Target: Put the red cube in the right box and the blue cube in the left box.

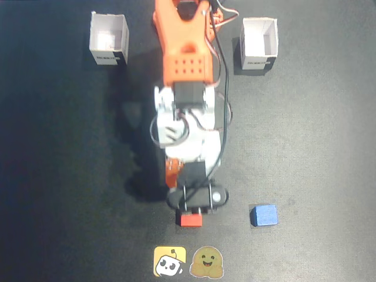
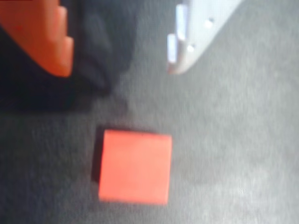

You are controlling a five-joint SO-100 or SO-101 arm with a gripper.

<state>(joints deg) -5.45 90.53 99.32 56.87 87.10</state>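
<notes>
The red cube [image 1: 191,220] lies on the dark mat just below the arm's tip in the fixed view. In the wrist view the red cube [image 2: 134,166] sits low centre, on the mat, below the gap between the fingers. My gripper [image 2: 119,72] is open above it, with an orange finger [image 2: 46,37] at upper left and a white finger [image 2: 196,32] at upper right. The blue cube [image 1: 264,215] lies to the right of the red one. One white box [image 1: 108,39] stands at top left, the other white box [image 1: 258,44] at top right.
The orange and white arm [image 1: 187,100] runs down the middle of the fixed view with black cables beside it. Two yellow stickers [image 1: 187,261] lie at the bottom edge below the red cube.
</notes>
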